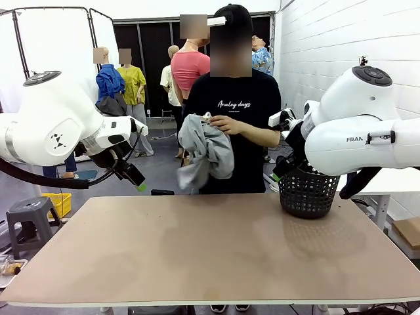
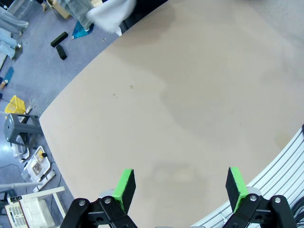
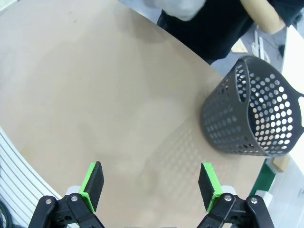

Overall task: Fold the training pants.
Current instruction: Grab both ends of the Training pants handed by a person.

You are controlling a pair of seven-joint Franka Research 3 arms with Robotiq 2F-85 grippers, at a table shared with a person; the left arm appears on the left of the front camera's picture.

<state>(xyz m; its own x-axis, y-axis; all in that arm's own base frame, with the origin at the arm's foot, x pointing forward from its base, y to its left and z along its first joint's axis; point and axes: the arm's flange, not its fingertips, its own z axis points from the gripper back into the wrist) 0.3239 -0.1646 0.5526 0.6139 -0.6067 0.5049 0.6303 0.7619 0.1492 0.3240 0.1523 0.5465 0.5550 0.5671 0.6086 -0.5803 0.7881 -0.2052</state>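
Pants: the training pants (image 1: 207, 152) hang bunched in the person's hand (image 1: 226, 125), above the far edge of the table (image 1: 197, 256).
Grippers: my left gripper (image 2: 180, 183) and right gripper (image 3: 151, 183) both gape wide over the tabletop, holding nothing.
My plan: I wait until the cloth lies flat, then pinch waistband and hem evenly.

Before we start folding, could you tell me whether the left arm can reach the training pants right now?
Probably not yet: the person holds the training pants bunched off the table, beyond its far edge. The left gripper, jaws open, hangs well to the left.
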